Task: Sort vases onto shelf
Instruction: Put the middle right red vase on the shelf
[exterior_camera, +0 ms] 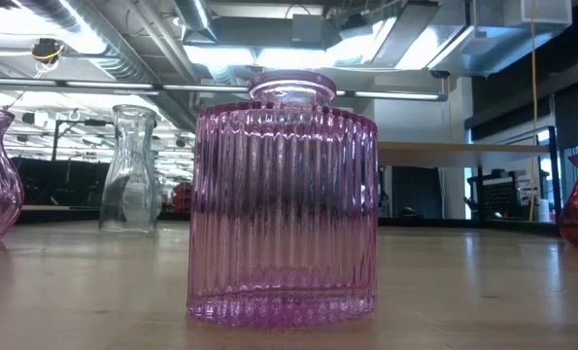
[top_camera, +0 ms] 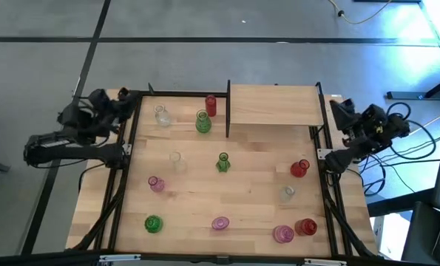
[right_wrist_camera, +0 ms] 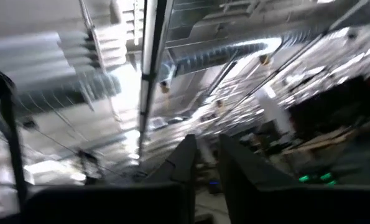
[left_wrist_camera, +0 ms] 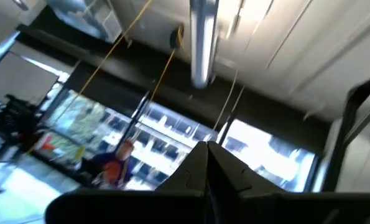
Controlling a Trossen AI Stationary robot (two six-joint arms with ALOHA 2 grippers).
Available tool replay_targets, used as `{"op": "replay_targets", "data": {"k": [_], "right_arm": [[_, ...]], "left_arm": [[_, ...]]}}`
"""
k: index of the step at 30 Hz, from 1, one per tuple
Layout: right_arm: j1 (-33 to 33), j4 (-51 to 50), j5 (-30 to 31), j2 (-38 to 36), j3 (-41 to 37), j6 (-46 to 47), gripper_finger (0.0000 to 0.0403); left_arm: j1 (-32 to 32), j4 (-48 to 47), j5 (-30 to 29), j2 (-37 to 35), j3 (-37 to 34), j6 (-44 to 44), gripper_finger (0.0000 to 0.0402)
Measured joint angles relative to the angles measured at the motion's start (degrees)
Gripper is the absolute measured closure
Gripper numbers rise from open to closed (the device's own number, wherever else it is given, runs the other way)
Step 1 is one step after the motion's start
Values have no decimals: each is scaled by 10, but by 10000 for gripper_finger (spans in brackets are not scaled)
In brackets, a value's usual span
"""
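Several small vases stand upright on their bases across the wooden tabletop: red, green, clear, green, pink, red and pink among them. The low view shows a ribbed pink vase close up and a clear vase behind it. The shelf is a light-wood board on black posts at the far right, with nothing on it. My left gripper is moving at the table's left edge, shut. My right gripper is moving at the right edge with a narrow gap between its fingers. Both point up at the ceiling.
A black metal frame runs along the table's left and right sides, next to both arms. An upright black post stands at the shelf's left end, close to the red and green vases. Bare tabletop shows in the middle.
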Motion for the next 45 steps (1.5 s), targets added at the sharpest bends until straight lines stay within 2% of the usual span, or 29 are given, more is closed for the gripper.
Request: {"op": "replay_targets", "data": {"k": [3,5,9,14,18,22,25,29,34,37,40,45], "right_arm": [[0,-7,12,34,45,-102,318],[0,-9,16,57,75,-134,306],[0,-42,45,96,131,-137,293],[0,-205,62,139,192,-90,281],[0,-400,84,175,243,20,270],[0,-620,73,209,302,174,254],[0,-758,39,239,349,266,241],[0,-883,2,286,406,328,219],[0,-1078,-108,327,458,478,187],[0,-1196,-158,339,461,578,177],[0,-1246,-190,341,438,644,177],[0,-1233,-253,308,361,708,191]], "left_arm": [[0,-28,0,50,42,35,401],[0,-44,-1,75,64,48,401],[0,-62,0,106,92,70,401],[0,-86,-2,115,98,78,401],[0,-106,-3,116,98,77,401],[0,-110,-4,116,98,75,401],[0,-110,-4,116,98,74,401],[0,-110,-4,116,98,74,401],[0,-110,-4,116,98,74,401],[0,-110,-2,116,98,73,401],[0,-111,0,116,98,73,401],[0,-123,2,116,98,73,401]]}}
